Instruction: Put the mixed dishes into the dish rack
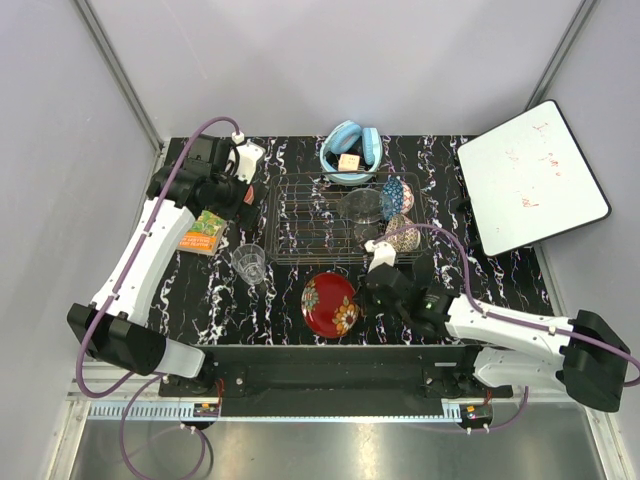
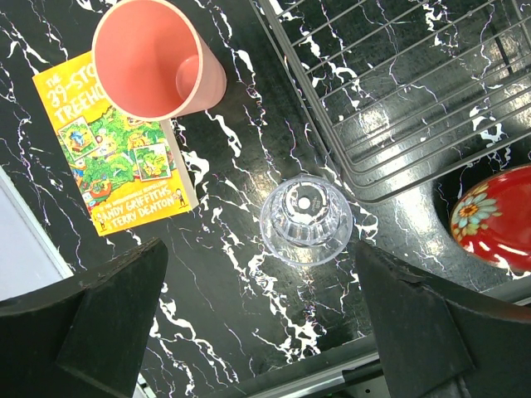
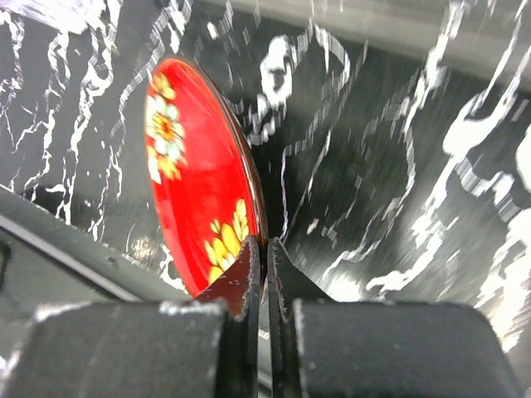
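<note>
The wire dish rack (image 1: 330, 215) holds a clear glass plate (image 1: 362, 205), a blue patterned bowl (image 1: 397, 192) and a cream speckled bowl (image 1: 403, 236). My right gripper (image 3: 267, 253) is shut on the rim of the red floral plate (image 3: 195, 182), which is in front of the rack (image 1: 330, 303). The clear glass tumbler (image 1: 250, 263) stands left of the plate. My left gripper (image 2: 257, 327) is open and empty, above the table near the tumbler (image 2: 306, 220). The pink cup (image 2: 158, 58) shows clearly only in the left wrist view, beside the rack's corner (image 2: 398, 91).
An orange-green booklet (image 1: 203, 232) lies left of the rack, next to the pink cup (image 2: 116, 149). Light blue headphones with a yellow cube (image 1: 350, 152) lie behind the rack. A white board (image 1: 530, 175) lies at the far right.
</note>
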